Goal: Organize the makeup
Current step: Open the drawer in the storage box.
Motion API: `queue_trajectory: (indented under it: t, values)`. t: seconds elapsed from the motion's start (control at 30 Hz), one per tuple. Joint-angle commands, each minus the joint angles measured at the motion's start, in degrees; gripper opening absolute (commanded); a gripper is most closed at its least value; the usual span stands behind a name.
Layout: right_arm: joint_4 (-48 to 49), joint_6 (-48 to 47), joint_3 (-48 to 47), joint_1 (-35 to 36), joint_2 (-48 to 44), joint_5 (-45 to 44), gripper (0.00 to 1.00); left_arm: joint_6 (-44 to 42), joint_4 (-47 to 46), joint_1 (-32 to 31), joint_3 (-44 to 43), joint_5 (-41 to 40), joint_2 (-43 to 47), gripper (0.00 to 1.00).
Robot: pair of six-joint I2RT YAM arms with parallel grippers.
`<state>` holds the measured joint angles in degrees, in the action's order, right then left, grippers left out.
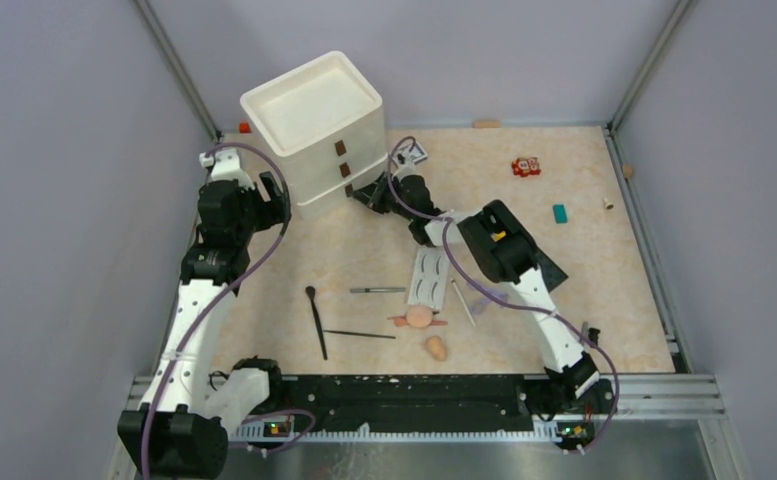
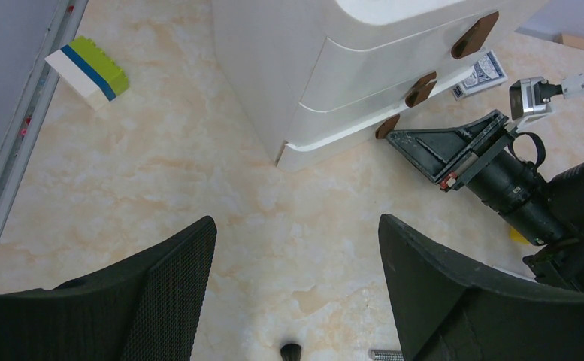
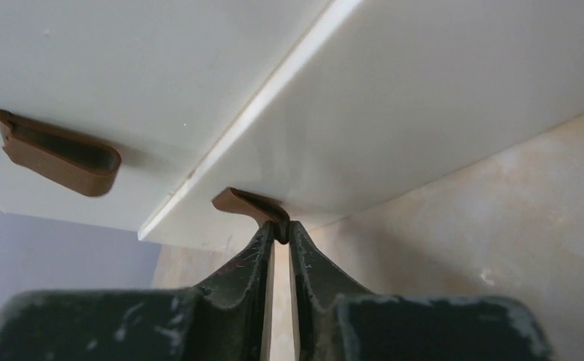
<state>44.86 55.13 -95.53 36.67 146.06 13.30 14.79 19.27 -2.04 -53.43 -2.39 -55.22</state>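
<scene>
A white three-drawer unit (image 1: 314, 125) stands at the back left. My right gripper (image 1: 361, 197) is shut on the brown handle (image 3: 252, 207) of its bottom drawer (image 3: 439, 113), which stands slightly out. This also shows in the left wrist view, where the right gripper (image 2: 424, 147) meets the handle (image 2: 387, 125). My left gripper (image 2: 296, 293) is open and empty, above bare table beside the unit. On the table lie a white false-eyelash card (image 1: 429, 277), a black brush (image 1: 316, 320), thin pencils (image 1: 377, 290), a peach puff (image 1: 420, 317) and a sponge (image 1: 435, 347).
A patterned card box (image 1: 414, 152) lies behind the right gripper. A red item (image 1: 525, 166) and a teal block (image 1: 560, 213) are at the back right. A green, blue and white block (image 2: 87, 71) sits by the left wall. A black plate (image 1: 549, 272) lies under the right arm.
</scene>
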Motion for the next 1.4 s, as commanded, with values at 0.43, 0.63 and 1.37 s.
queue_trajectory:
  t: [0.43,0.63,1.37]
  values:
    - [10.58,-4.35,23.58,-0.89,-19.31,-1.32,0.0,-0.72,-1.58,-0.15,-0.16,0.62,0.13,0.85]
    - [11.63,-5.85,32.64,-0.35,-24.25,-1.67,0.0,-0.72,-1.47,-0.15,-0.18,0.76,-0.02,0.85]
    - [6.59,-11.34,51.85,0.87,-41.51,-6.92,0.0,-0.75,-1.16,-0.15,-0.27,1.06,-0.1,0.86]
